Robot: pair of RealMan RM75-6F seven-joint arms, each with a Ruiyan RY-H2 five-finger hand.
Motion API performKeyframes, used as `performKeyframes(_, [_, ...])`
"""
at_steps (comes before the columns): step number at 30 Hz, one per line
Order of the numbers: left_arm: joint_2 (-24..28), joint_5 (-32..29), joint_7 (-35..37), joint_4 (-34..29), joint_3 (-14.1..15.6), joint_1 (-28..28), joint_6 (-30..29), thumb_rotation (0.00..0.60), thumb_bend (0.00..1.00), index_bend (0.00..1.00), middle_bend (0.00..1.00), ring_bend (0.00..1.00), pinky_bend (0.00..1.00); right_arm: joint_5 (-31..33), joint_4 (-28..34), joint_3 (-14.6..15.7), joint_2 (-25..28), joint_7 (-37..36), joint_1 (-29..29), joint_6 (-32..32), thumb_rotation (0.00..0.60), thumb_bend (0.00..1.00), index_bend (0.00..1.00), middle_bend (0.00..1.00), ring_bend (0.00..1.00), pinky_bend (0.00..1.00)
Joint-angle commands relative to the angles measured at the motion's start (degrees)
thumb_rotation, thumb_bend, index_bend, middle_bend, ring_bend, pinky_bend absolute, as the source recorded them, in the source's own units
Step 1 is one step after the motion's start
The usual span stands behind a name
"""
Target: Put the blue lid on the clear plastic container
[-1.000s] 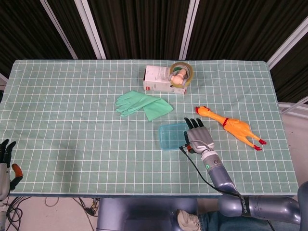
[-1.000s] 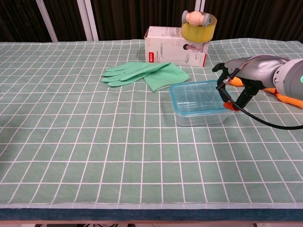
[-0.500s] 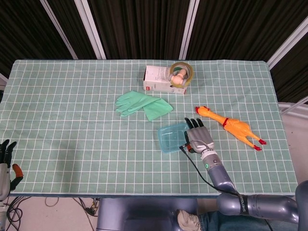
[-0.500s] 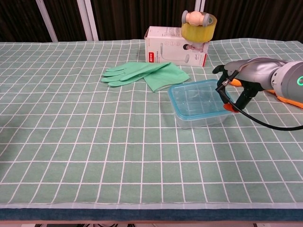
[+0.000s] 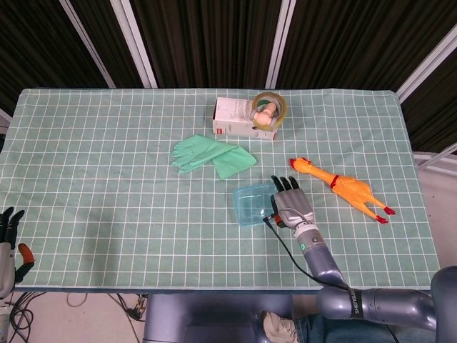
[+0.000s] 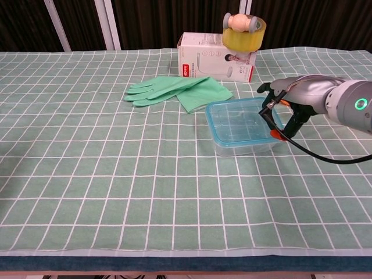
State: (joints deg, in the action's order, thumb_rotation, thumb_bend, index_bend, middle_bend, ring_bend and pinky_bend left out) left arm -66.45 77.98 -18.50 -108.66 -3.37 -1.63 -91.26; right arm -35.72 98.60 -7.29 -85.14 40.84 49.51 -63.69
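Right hand (image 6: 293, 96) is raised, thumb pointing down, at the right edge of the blue lid (image 6: 241, 119) of the clear plastic container (image 6: 244, 142). White box (image 6: 216, 57) beyond fingers, print unreadable. Left hand (image 5: 8, 229) idle, fingers apart.

Right hand (image 5: 289, 201): I see it low over the table, palm down, fingers stretched forward, arm reaching in from the near edge.
Left hand (image 5: 10, 232): at the table's near-left corner, fingers up and apart, holding nothing.
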Motion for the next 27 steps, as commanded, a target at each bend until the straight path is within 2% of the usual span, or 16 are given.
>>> performKeyframes(1, [0.02, -0.03, 0.04, -0.06, 0.0, -0.01, -0.01, 0.6, 0.76, 0.1, 0.0, 0.0, 0.0, 0.42, -0.3, -0.05, -0.26, 0.3, 0.14, 0.15, 0.6, 0.55, 0.61, 0.0, 0.0, 0.0])
performKeyframes(10, [0.11, -0.01, 0.09, -0.18, -0.02, -0.02, -0.03, 0.6, 0.76, 0.1, 0.0, 0.0, 0.0, 1.24, 0.31, -1.24, 0.19, 0.57, 0.43, -0.47, 0.6, 0.55, 0.61, 0.0, 0.0, 0.0])
performKeyframes(19, [0.26, -0.21, 0.32, -0.48, -0.08, -0.03, 0.05, 0.6, 0.76, 0.1, 0.0, 0.0, 0.0, -0.47, 3.33, -6.07, 3.84, -2.85, 0.16, -2.87, 0.6, 0.55, 0.61, 0.0, 0.0, 0.0])
performKeyframes(27, [0.42, -1.51, 0.59, -0.67, -0.41, 0.23, 0.84, 0.6, 0.76, 0.1, 0.0, 0.0, 0.0, 2.8, -0.17, -9.6, 3.89, -3.66, 2.18, -1.03, 0.6, 0.55, 0.61, 0.0, 0.0, 0.0])
